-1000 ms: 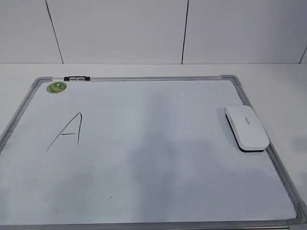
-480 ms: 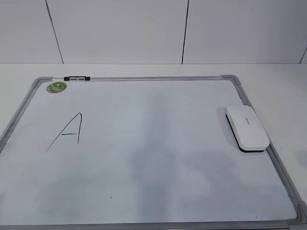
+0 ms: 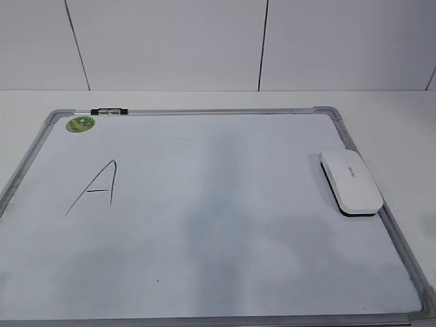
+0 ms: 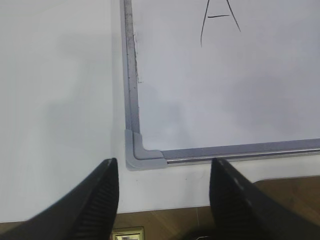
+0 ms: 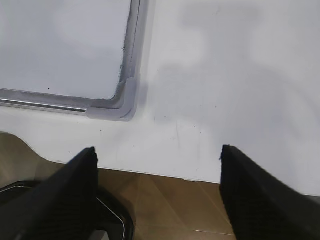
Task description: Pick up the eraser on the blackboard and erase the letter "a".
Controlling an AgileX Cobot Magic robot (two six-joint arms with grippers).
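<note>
Capital "A" (image 3: 95, 188) on whiteboard (image 3: 204, 112)

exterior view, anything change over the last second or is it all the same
Nothing has visibly changed. The eraser lies at the same spot by the right edge of the whiteboard, the capital "A" is untouched, and no arm has entered the exterior view. Both wrist views show an open end effector, left and right, hovering near the board's near corners.

The eraser (image 3: 351, 182) lies on the whiteboard (image 3: 204, 272) at its right edge, the capital "A" (image 3: 94, 188) far left.
</note>
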